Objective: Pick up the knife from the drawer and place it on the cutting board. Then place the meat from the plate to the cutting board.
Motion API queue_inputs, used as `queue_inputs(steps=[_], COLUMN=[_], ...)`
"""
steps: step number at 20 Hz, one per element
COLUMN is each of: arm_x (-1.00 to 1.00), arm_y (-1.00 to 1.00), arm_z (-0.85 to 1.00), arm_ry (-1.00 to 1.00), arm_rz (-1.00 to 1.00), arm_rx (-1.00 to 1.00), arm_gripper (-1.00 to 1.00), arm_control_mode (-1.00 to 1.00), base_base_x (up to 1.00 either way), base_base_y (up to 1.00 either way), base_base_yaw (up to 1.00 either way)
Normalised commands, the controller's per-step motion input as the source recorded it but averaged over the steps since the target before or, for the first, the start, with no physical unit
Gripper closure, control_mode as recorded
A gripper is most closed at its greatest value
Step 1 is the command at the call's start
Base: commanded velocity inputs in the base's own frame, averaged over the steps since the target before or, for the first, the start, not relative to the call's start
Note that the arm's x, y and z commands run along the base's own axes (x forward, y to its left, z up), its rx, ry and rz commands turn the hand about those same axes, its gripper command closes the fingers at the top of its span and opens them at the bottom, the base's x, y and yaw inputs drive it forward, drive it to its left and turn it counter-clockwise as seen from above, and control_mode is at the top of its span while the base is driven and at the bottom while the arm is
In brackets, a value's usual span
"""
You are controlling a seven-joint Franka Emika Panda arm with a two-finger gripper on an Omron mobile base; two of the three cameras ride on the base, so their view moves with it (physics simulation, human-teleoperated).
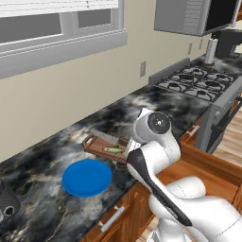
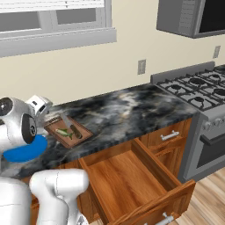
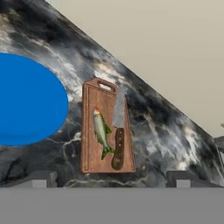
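Note:
The brown cutting board lies on the dark marble counter near the wall. On it rest the knife, with its grey blade toward the board's handle tab, and the small olive fish-shaped meat alongside it. Both also show on the cutting board as the knife and the meat. The blue plate sits bare beside the board, also seen as the plate. My gripper hovers above the board, open, with nothing between its fingers. The wooden drawer stands pulled out below the counter.
A gas stove stands at the counter's right end, with a microwave above it. A dark appliance sits at the counter's left. The open drawer juts into the floor space in front of the cabinets.

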Motion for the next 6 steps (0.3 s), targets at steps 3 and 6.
queue_inputs(steps=[3,6], arm_x=[-1.0,-1.0], arm_y=[-0.46,-0.71], arm_z=[1.0,1.0], arm_ry=[-0.19,-0.14], arm_rz=[-0.18,-0.2], arm_rx=[0.0,0.02], arm_gripper=[-1.0,-1.0], arm_control_mode=[-1.0,-1.0], base_base_x=[0.0,0.0], base_base_y=[0.0,0.0], base_base_yaw=[0.0,0.0])
